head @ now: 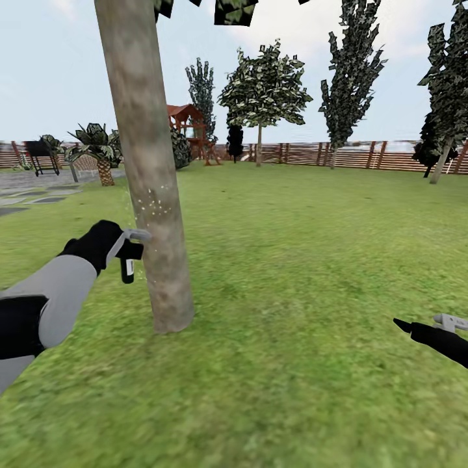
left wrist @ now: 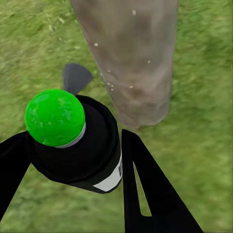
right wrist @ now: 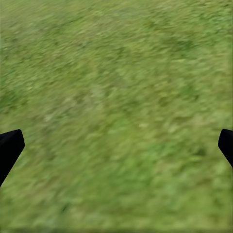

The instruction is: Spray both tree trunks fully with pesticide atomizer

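Note:
A thick grey-brown tree trunk (head: 153, 195) rises from the garden lawn (head: 305, 273) just ahead on the left, its crown cut off by the top of the head view. Pale spray specks dot its bark at about gripper height. My left gripper (head: 130, 250) is shut on the pesticide atomizer (head: 128, 268), a black bottle with a white label, held close against the trunk. In the left wrist view the atomizer (left wrist: 77, 150) with its green round top sits between the fingers (left wrist: 145, 194), facing the trunk (left wrist: 131, 58). My right gripper (head: 422, 328) hangs open and empty over grass at the lower right.
A brown slat fence (head: 390, 156) rings the lawn far back. A leafy tree with a bare trunk (head: 259, 146) stands by it, with dark narrow conifers (head: 351, 71) to its right. A short palm (head: 103, 153), a play frame (head: 188, 127) and paving (head: 39, 195) lie at the left.

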{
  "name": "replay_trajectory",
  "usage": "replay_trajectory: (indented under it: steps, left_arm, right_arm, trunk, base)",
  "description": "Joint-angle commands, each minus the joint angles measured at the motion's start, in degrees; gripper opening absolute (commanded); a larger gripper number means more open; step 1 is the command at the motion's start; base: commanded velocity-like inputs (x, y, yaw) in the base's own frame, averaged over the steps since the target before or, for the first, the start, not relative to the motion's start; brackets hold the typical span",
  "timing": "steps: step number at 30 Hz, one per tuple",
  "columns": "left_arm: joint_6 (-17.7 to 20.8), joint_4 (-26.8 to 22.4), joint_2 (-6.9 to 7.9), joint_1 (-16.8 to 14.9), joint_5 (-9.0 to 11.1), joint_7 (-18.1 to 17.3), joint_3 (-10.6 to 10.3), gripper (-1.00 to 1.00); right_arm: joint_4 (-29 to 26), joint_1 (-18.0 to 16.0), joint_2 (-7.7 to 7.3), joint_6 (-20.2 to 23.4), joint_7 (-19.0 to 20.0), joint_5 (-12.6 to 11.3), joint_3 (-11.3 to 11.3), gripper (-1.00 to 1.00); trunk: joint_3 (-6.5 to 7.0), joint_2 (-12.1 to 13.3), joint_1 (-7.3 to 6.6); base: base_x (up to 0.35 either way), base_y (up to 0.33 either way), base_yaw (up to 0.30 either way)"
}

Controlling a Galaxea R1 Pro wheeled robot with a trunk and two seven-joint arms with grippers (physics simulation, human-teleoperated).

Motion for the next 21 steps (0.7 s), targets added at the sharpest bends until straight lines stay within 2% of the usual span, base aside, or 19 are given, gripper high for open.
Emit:
replay_trajectory:
  steps: [1,10,21]
  left_arm:
    - [-0.3,0.2,0.00,0.0,0.0,0.0,0.0,-1.00]
    - [-5.1,1.2,0.59,1.7,0.2,0.0,0.1,-1.00]
    - [-5.5,2.0,0.89,2.3,0.3,0.0,0.1,-1.00]
  right_arm:
    - [0.0,0.0,0.01,0.0,0.0,0.0,0.0,1.00]
    - [0.0,0.0,0.03,0.0,0.0,0.0,0.0,1.00]
    - [0.0,0.0,0.02,0.0,-0.1,0.6,0.0,1.00]
  trunk:
    - [0.00,0.0,0.00]
    - [0.00,0.0,0.00]
    - [0.00,0.0,0.00]
  base:
    - [0.000,0.000,0.000]
    - [0.000,0.000,0.000]
    - [0.067,0.000,0.000]
